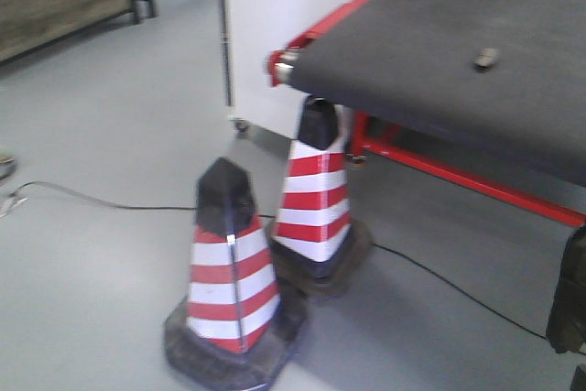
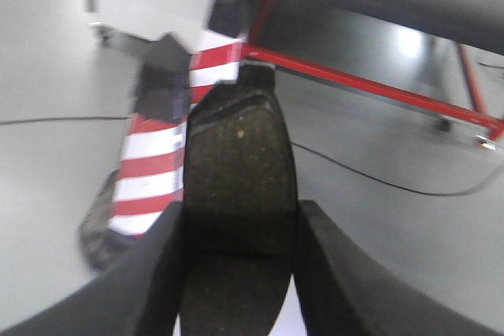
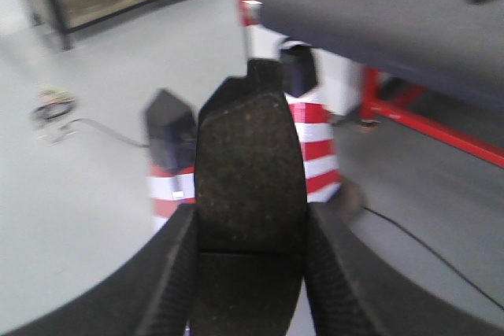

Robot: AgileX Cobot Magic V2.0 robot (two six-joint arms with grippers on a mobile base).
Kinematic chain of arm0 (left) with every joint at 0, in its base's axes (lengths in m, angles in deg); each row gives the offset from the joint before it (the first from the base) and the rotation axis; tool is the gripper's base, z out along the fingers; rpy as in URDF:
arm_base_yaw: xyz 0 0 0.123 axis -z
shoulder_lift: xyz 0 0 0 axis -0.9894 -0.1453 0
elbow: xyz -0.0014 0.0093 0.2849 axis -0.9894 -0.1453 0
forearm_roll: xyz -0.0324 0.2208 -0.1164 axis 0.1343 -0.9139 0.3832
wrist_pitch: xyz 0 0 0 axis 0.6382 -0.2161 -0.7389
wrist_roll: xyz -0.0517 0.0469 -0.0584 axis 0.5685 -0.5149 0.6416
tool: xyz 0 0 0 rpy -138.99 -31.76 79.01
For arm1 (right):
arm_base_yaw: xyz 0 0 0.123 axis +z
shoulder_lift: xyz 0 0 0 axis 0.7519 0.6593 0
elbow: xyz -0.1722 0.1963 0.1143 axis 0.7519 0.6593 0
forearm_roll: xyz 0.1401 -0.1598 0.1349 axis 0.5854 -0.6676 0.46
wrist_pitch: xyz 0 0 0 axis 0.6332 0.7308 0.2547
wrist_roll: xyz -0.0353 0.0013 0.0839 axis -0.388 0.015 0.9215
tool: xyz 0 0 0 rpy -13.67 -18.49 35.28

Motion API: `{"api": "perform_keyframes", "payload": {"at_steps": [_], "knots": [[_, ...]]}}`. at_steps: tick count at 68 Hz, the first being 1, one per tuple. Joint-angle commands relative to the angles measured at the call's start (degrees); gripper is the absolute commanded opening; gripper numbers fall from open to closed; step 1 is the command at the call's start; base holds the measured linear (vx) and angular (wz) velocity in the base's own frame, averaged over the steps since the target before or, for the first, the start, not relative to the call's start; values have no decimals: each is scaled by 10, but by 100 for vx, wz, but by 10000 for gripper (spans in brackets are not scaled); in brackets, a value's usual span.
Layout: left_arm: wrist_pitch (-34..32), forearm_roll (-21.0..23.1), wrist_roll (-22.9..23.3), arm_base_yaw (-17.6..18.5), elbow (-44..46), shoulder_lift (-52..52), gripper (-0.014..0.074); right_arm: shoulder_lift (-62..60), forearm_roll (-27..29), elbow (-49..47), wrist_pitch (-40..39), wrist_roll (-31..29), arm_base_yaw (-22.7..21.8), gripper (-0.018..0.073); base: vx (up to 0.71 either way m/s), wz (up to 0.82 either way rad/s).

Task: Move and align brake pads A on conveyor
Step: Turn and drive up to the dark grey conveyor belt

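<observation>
even, fairly bright indoor light, soft and overhead, with pale glare on the grey floor (image 2: 409, 41) under the conveyor (image 1: 430, 34). all three views are motion-blurred and soft; the traffic cones (image 1: 233, 272) smear at their edges. in both wrist views the close gripper jaws look dim and grainy, the background hazy.

Both wrist views show the same build: the left gripper (image 2: 236, 273) and right gripper (image 3: 250, 277) each have two broad, curved, matte black jaws, seemingly finely ribbed on the inner faces.
</observation>
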Motion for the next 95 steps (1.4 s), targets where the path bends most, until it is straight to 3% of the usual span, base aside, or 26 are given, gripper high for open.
{"api": "perform_keyframes", "payload": {"at_steps": [1,52,95], "knots": [[-49,-3,2,2,16,-6,-6,3,-6,-18,-53,-6,-3,-4,13,-77],[-49,-3,2,2,16,-6,-6,3,-6,-18,-53,-6,-3,-4,14,-72],[-49,-3,2,2,16,-6,-6,3,-6,-18,-53,-6,-3,-4,21,-5]]}}
